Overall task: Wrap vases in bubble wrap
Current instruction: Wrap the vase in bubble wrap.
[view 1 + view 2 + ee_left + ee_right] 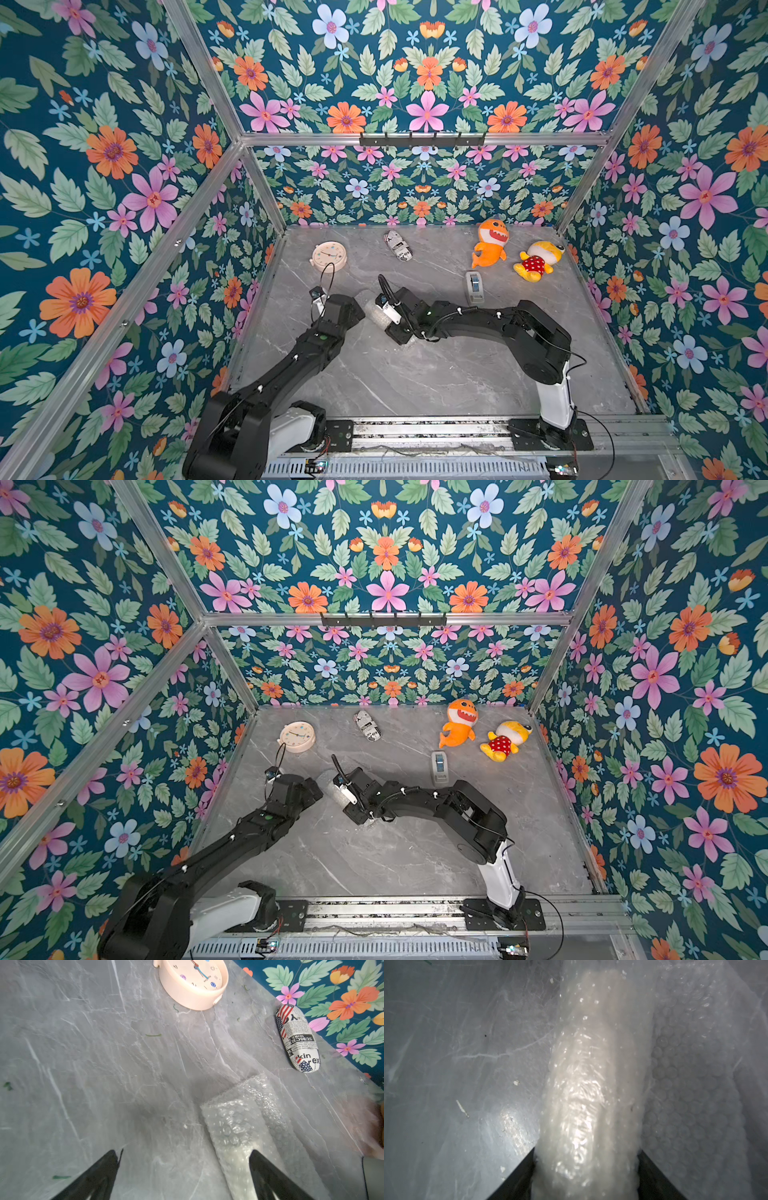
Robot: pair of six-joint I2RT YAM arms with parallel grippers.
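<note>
Two robot hands met over one cream-white vase (593,1084), which lay on its side on the grey table (83,1064), rolled in bubble wrap (691,1084). The right hand (587,1150) grasped the bundle, a finger pressed against either side of it, and a loose flap of the sheet lay flat just beside that hand. The left hand (185,1151) stood released, fingers spread wide, one fingertip above the bundle and the other above bare table. The ceramic looked hard and fragile under a soft, springy, slippery film, so the wrap seemed likely to slide or unroll under a loose squeeze. The ribbed body, rather than the narrow neck, appeared the safer place to take hold, gripping across the roll.
</note>
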